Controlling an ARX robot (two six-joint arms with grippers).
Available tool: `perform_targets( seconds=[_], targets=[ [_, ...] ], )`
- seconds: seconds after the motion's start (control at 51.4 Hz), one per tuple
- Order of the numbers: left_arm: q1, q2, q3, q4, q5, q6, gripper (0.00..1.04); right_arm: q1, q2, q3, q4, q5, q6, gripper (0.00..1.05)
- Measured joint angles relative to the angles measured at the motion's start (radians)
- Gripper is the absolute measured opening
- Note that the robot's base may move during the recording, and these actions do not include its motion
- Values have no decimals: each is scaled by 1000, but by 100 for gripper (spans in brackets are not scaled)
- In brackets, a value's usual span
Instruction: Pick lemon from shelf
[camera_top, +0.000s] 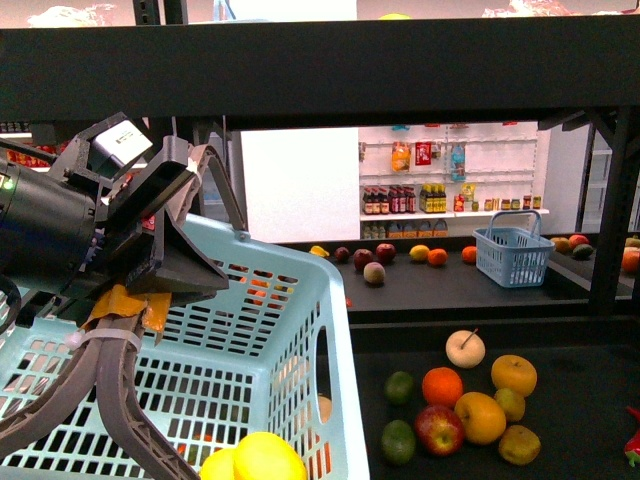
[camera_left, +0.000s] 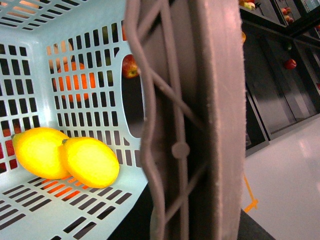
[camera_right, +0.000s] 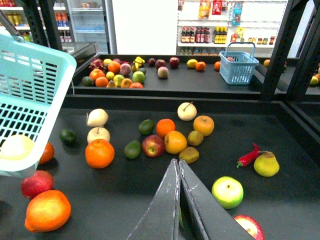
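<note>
Lemons (camera_left: 67, 156) lie side by side in the pale-blue basket (camera_left: 30, 60), long axes roughly level; left claw (camera_top: 110, 420) closed on the basket, right claw (camera_right: 178, 200) pressed together.

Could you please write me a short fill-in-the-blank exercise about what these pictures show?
1. The light blue basket at the left gripper holds ____ lemons.
2. The right gripper hovers above the shelf with its fingers ____.
3. The red chili pepper lies right beside a yellow ____.

Missing words: two; shut; pear
</note>
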Motion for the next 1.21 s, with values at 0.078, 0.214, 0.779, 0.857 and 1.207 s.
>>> perform_targets(
  seconds=[0.078, 0.214, 0.779, 0.857, 1.207],
  targets=[
    [0, 0, 0, 0, 0, 0, 14, 0, -8, -9, 3, 0, 0, 2],
    [0, 0, 0, 0, 0, 0, 14, 0, -16, -21, 5, 0, 0, 2],
    [1, 0, -95, 296, -29, -161, 14, -1, -56, -52, 10, -2, 0, 52],
    [21, -5, -94, 355, -44, -222, 14, -1, -56, -52, 10, -1, 0, 71],
    [225, -7, -44, 355, -358, -544, 14, -1, -57, -52, 10, -2, 2, 97]
  ],
)
